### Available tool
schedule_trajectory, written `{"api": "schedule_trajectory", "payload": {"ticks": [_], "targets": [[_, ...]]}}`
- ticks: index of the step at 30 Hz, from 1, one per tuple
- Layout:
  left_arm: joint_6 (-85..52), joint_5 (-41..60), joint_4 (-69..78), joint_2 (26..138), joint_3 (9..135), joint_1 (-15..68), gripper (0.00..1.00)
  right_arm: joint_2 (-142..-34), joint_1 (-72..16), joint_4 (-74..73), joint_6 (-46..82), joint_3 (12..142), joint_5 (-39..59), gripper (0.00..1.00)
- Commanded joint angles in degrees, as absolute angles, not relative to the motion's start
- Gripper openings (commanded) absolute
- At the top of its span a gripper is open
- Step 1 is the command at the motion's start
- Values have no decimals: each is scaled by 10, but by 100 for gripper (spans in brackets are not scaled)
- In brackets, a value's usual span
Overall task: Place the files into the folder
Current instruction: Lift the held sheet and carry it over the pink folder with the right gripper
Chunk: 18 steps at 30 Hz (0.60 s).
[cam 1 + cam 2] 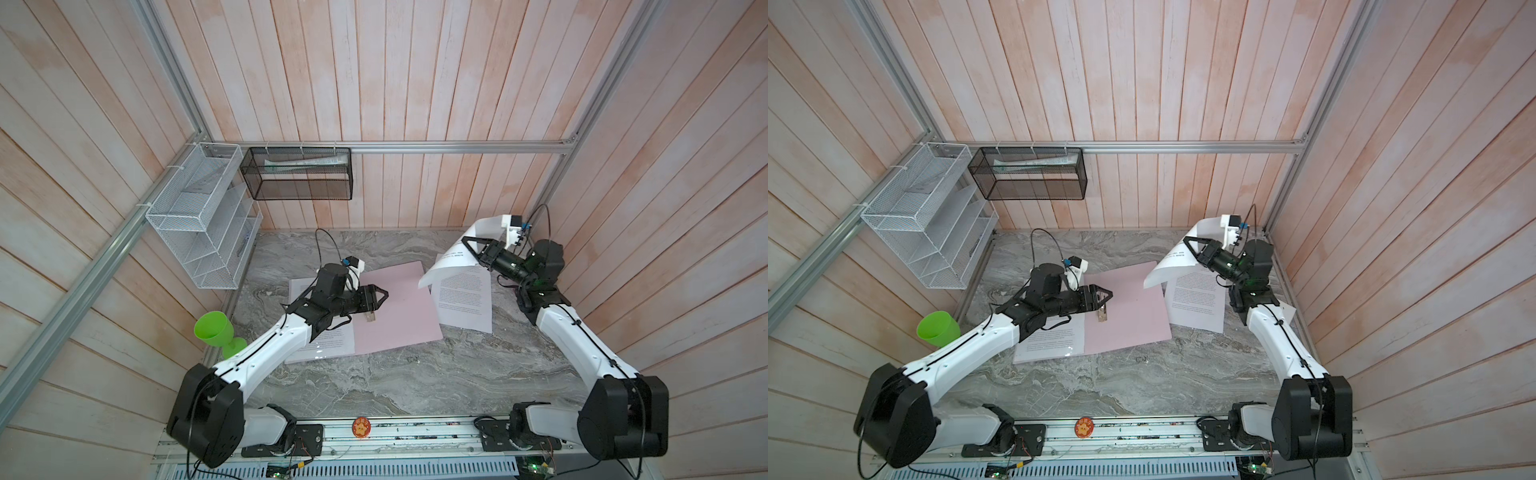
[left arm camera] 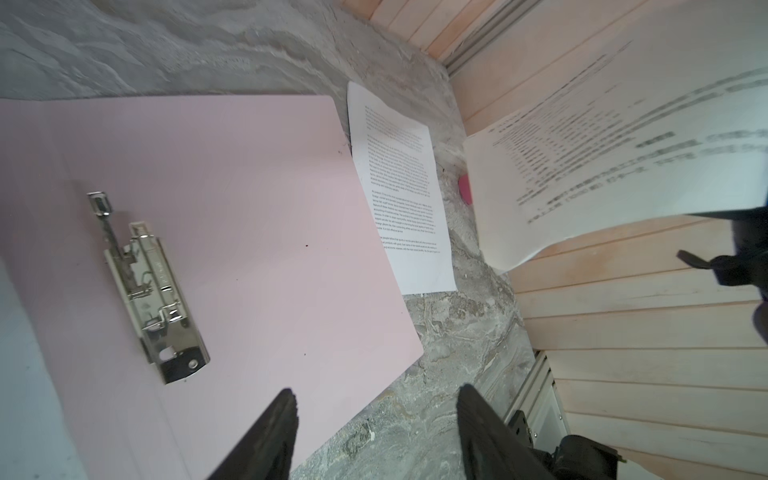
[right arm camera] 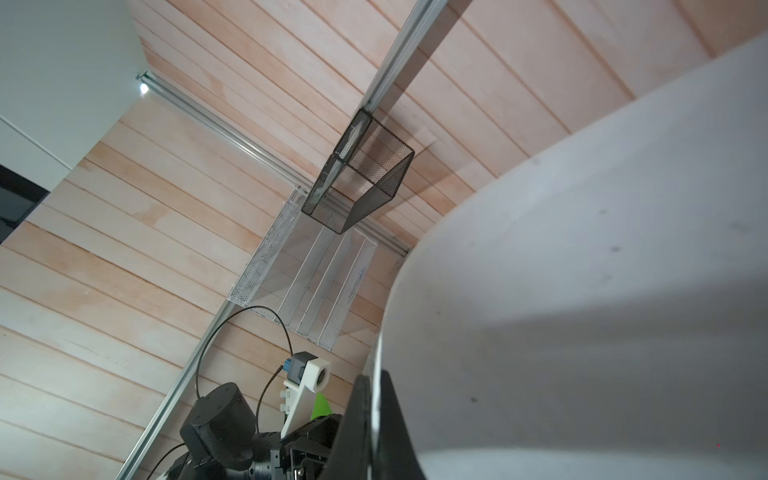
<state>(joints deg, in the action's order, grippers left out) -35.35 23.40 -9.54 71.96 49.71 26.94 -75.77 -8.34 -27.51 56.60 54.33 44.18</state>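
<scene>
Right gripper: clenched on one edge of lifted sheet, held high near back right corner; sheet curls, free corner droops toward folder.
Left gripper: jaws apart, empty, hovering above metal clip on open folder, mid-table.
Risks: drooping corner may catch folder's right edge or drag flat sheet lying just beside it; left gripper sits over likely landing spot.
Room: side wall close to right arm; bare table in front.

Left arm and right arm share glossy white link shells, bulky black joint housings and thin black cables clipped alongside, while left pincer and right pincer have matte black tapering fingers and white camera brackets.
</scene>
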Motion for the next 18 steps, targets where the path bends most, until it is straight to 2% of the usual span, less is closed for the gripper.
{"api": "schedule_trajectory", "payload": {"ticks": [1, 9, 18], "targets": [[-370, 213, -107, 659, 455, 245, 69, -794, -143, -296, 559, 582, 405, 0], [-365, 129, -180, 536, 413, 206, 74, -845, -265, -342, 555, 591, 322, 0], [-350, 103, -184, 516, 390, 204, 73, -853, -288, -395, 571, 419, 181, 0]]}}
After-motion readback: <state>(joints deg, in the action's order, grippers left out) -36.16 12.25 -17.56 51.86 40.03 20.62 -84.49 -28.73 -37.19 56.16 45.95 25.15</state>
